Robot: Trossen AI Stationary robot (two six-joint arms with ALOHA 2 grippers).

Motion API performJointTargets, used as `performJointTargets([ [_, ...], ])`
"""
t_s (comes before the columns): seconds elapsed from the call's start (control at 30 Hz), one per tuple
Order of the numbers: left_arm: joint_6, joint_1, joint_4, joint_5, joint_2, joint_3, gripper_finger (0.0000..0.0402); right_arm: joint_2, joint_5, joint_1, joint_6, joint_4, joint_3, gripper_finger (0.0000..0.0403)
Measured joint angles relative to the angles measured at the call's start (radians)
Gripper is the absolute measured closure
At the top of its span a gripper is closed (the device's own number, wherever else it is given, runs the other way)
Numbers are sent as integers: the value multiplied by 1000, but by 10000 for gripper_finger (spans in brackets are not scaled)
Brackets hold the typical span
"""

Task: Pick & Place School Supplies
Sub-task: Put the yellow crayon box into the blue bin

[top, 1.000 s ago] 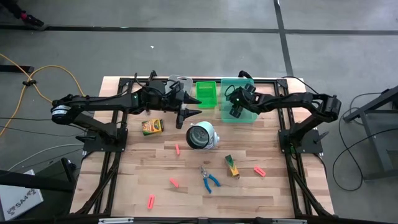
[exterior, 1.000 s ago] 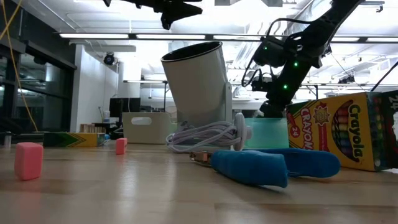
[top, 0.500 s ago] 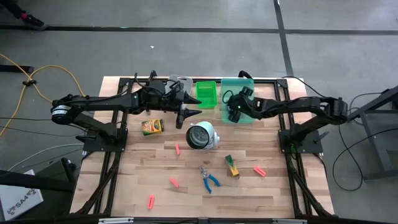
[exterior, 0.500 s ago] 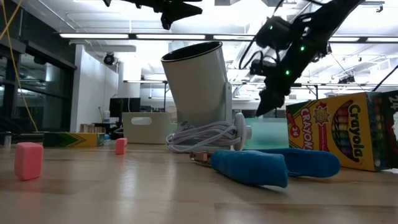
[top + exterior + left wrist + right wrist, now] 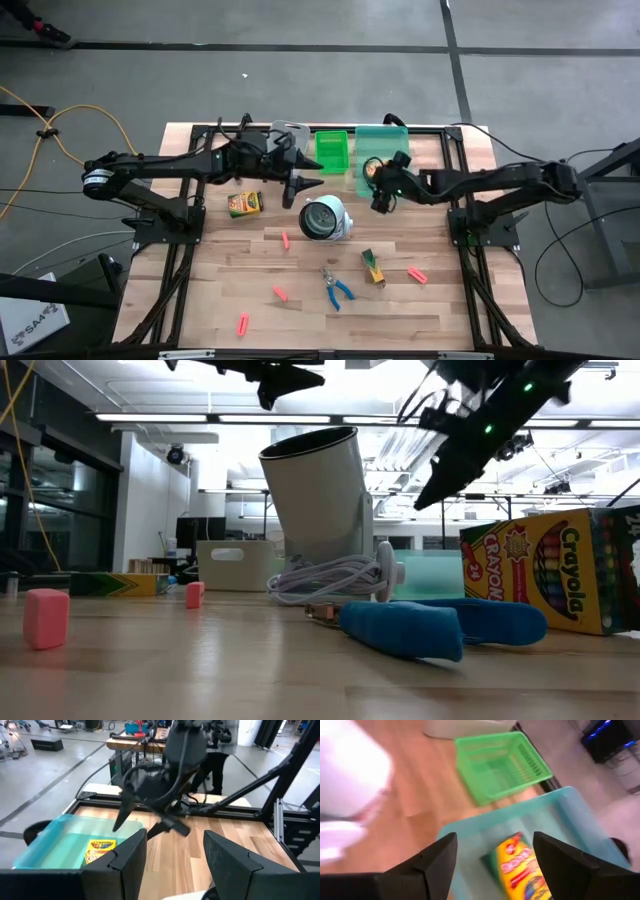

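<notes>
With a crayon box [image 5: 520, 865] lying in the teal bin [image 5: 381, 150] at the table's far edge, we see the right gripper [image 5: 381, 196] partly open, empty, and risk clipping the round white object [image 5: 325, 218] while reaching for remaining supplies.

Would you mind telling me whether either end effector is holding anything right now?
Nothing is held. The right end effector hangs open beside the teal bin; the left end effector is open and empty too.
</notes>
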Motion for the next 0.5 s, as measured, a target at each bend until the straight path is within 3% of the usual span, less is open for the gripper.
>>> performJointTargets([
  [0.33, 23, -86, -37, -1, 0, 0, 211, -94, 1, 287, 201, -4, 2, 151],
  [0.5, 23, -147, -68, -2, 0, 0, 211, -74, 27, 452, 284, 15, 91, 151],
])
